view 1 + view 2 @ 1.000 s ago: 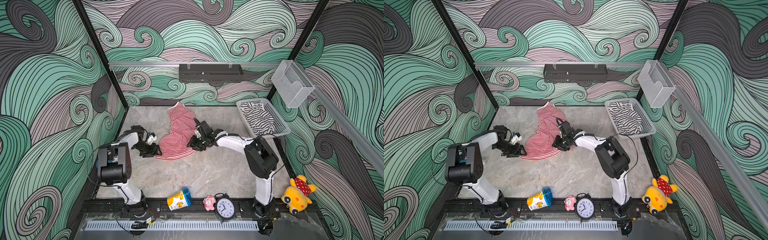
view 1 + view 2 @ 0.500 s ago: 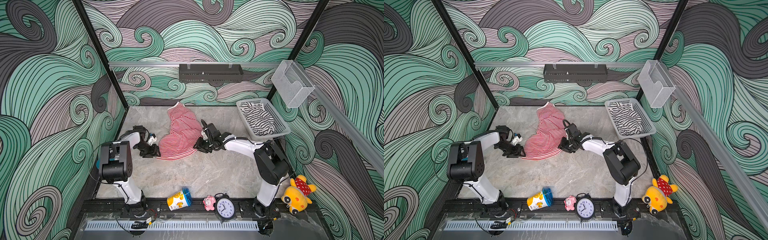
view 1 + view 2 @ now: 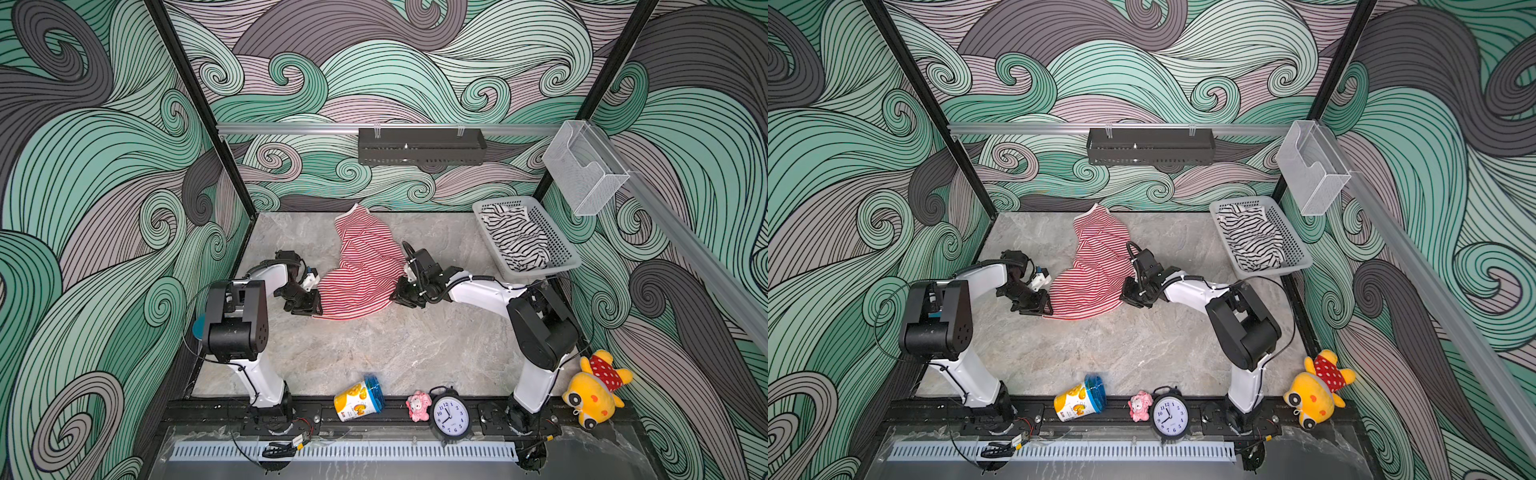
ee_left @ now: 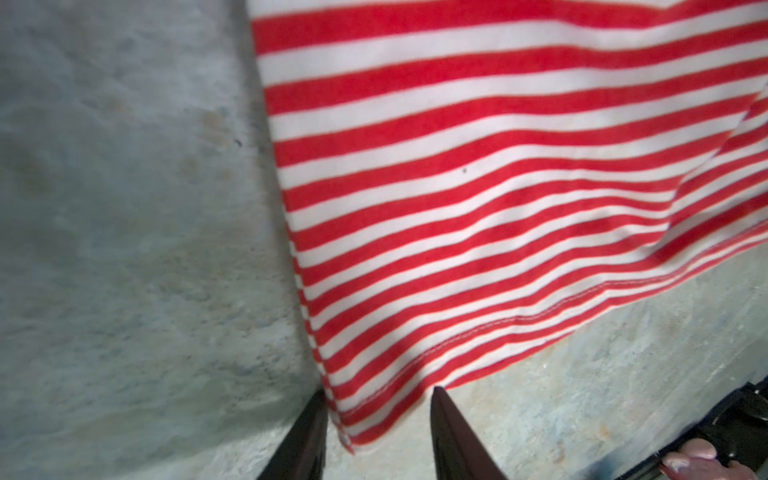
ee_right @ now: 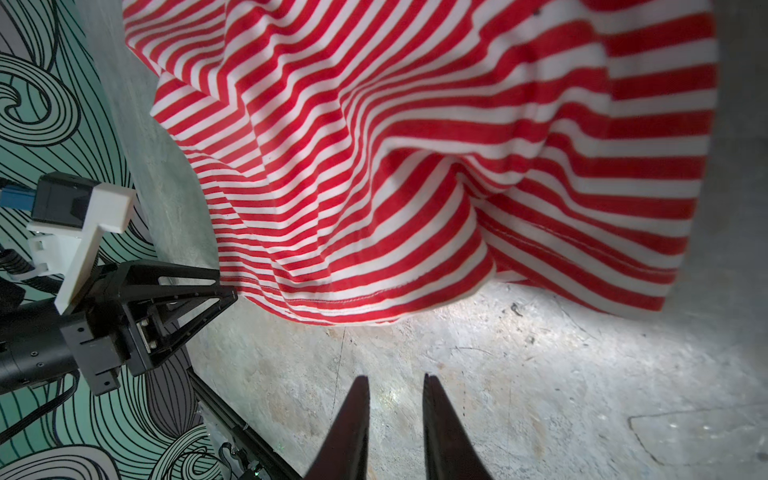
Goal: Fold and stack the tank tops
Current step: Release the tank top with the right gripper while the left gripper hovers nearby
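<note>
The job has only just begun: no top is folded yet, and nothing is stacked.

The left gripper (image 4: 376, 399) has its two fingers (image 4: 305, 440) apart. The bottom corner of the red-and-white tank top (image 4: 457, 187) lies between them. One finger touches the side edge of the cloth, and the other has a small gap next to it. So the gripper is around the corner, but I do not think it is pinching it yet.

The right gripper (image 5: 395, 380) has its fingers only a little apart. Nothing is between them, just bare table (image 5: 540, 395). The red hem lies just in front of its tips, not touching them.

Between the two grippers the red top lies on the table, bunched and wrinkly, and it stretches on past both of them. Farther out, beyond the right gripper and well apart from it, the black-and-white tank top (image 3: 515, 239) sits crumpled in a gray basket (image 3: 544, 272).

What is left, I think: grab both bottom corners, pull the red top flat and fold it. Then take the other top out, fold it too, and put one on the other.
</note>
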